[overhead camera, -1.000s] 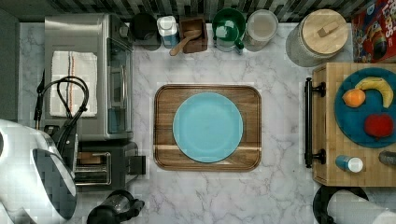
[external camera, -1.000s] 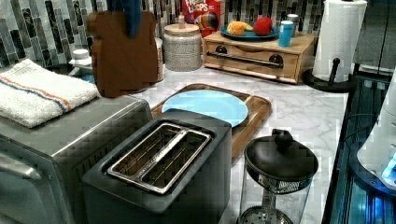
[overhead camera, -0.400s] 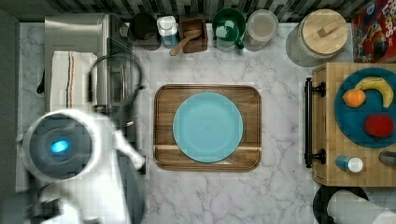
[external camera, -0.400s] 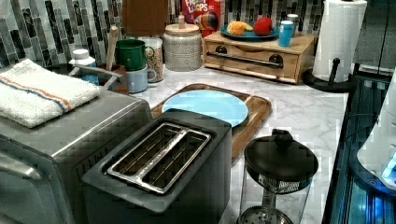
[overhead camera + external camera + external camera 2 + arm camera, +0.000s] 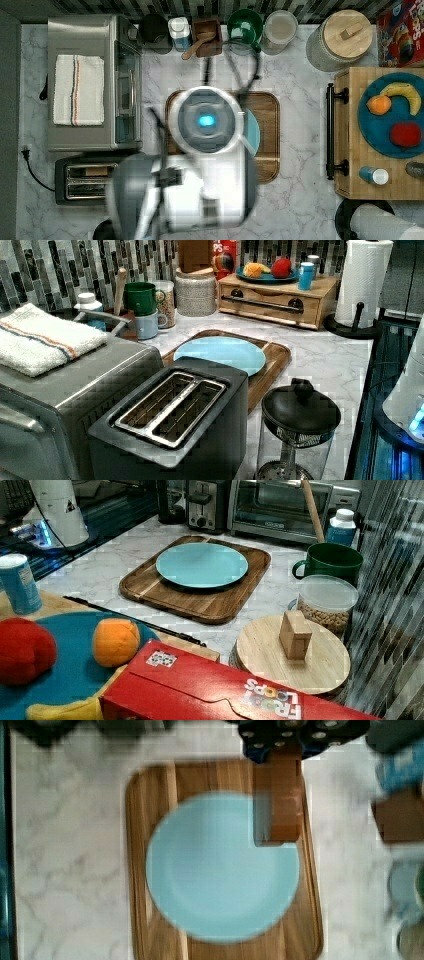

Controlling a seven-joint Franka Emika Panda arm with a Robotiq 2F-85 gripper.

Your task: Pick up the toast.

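Toast [image 5: 280, 802], a reddish-brown slice, hangs edge-down from my gripper [image 5: 278, 757], which is clamped on its top edge, above the blue plate [image 5: 222, 867] on the wooden board [image 5: 150, 845]. In the top view my arm [image 5: 200, 165] covers the middle of the marble tabletop [image 5: 300, 200], with the toaster [image 5: 82, 180] at the top view's lower left. With the slice clear of the slots, I judge the job now is a firm pinch and a steady, level carry so the thin slice does not slip or swing.
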